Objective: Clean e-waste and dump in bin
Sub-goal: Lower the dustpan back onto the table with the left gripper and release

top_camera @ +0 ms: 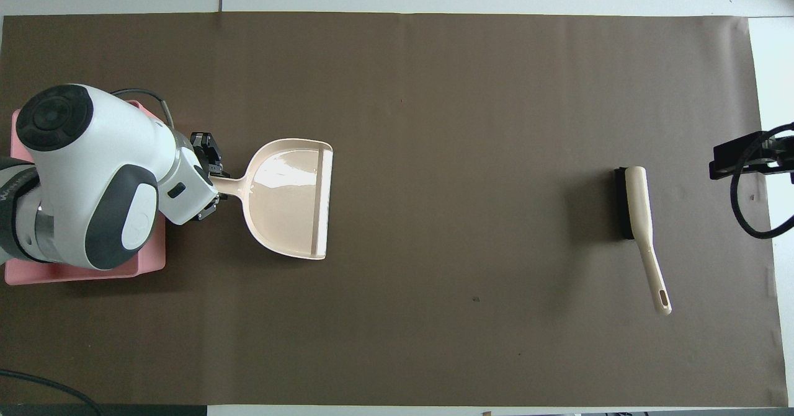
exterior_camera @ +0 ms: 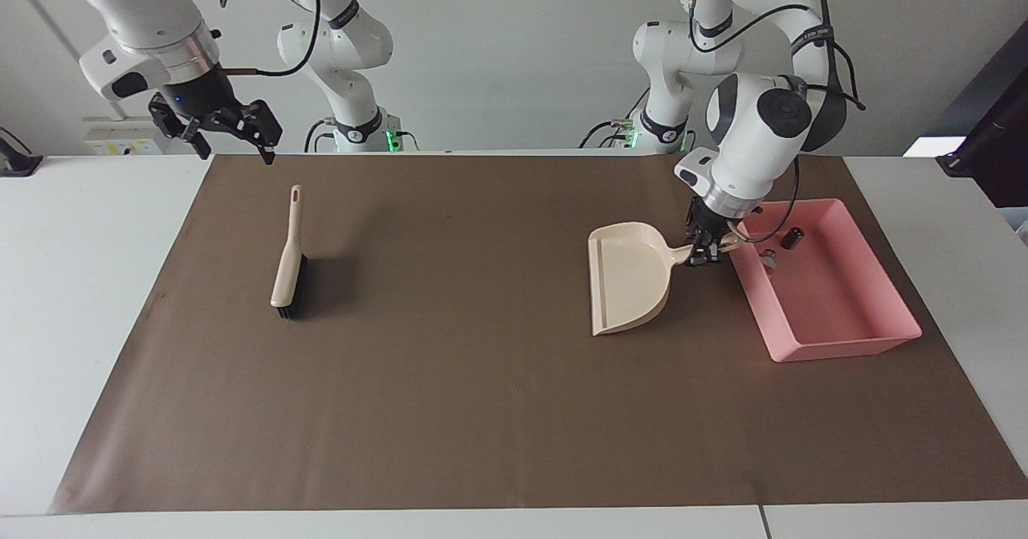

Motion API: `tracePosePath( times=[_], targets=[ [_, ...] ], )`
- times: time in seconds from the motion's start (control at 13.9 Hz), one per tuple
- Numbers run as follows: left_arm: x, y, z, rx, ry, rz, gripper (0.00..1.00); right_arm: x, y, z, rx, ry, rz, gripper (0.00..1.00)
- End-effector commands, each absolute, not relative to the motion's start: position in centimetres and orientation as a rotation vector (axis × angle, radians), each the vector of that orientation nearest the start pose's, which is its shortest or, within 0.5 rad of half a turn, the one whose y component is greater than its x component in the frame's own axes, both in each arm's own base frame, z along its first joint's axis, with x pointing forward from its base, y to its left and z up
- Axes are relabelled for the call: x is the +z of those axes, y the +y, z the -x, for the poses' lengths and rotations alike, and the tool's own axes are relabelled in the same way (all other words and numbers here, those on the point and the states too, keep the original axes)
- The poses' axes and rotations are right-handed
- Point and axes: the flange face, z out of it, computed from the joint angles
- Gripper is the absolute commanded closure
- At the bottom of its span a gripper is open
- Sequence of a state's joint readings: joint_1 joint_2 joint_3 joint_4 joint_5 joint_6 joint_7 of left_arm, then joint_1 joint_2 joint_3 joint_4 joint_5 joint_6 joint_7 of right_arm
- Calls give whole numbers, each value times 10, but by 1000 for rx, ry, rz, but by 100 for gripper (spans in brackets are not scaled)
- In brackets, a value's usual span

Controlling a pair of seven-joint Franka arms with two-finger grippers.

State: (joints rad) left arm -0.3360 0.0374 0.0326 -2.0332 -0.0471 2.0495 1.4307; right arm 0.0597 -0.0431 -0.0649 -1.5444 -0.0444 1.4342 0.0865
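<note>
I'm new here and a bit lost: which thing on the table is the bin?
Look at the brown mat, toward the left arm's end. Beside the beige dustpan, which the left tool holds by its handle, lies the bin: a shallow pink rectangular tray, the only pink thing, with small electronic bits inside.
</note>
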Motion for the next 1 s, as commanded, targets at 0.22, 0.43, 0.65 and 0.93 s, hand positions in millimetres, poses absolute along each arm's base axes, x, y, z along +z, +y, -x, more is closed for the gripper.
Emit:
tracePosePath(
  times=[0.22, 0.43, 0.65, 0.93],
  targets=[
    [399, -208, -501, -67, 2334, 2152, 98, 649, -8, -529, 102, 186, 3172, 1],
    [381, -208, -494, -74, 2313, 2164, 98, 649, -7, -529, 99, 244, 3168, 1],
    [361, -210, -481, -49, 2331, 2140, 98, 649, -7, -528, 104, 235, 3169, 1],
    [356, -211, -475, -22, 2326, 2156, 82, 649, -7, -529, 96, 239, 3168, 1]
  ],
)
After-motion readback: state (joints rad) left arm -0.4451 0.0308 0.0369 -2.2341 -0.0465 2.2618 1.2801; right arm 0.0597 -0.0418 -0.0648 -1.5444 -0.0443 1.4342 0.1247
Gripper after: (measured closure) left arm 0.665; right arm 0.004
